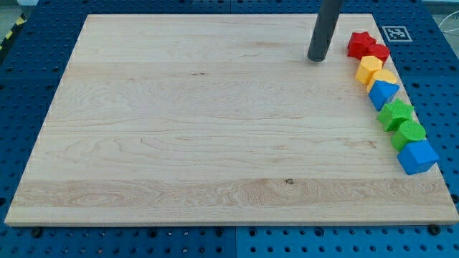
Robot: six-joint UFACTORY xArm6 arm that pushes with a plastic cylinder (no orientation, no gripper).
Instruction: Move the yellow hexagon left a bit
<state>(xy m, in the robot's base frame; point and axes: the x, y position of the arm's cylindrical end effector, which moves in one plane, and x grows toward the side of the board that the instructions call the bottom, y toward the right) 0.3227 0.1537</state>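
The yellow hexagon (369,67) sits near the right edge of the wooden board (215,122), in a line of blocks running down that edge. My tip (317,58) rests on the board to the left of the hexagon and slightly above it in the view, with a gap between them. Above the hexagon are a red star (361,44) and a second red block (378,51). Below it are another yellow block (385,77) and a blue triangular block (384,94).
Further down the right edge lie a green star (396,113), a green round block (409,133) and a blue cube (417,157). A fiducial tag (396,33) sits off the board's top right corner. Blue perforated table surrounds the board.
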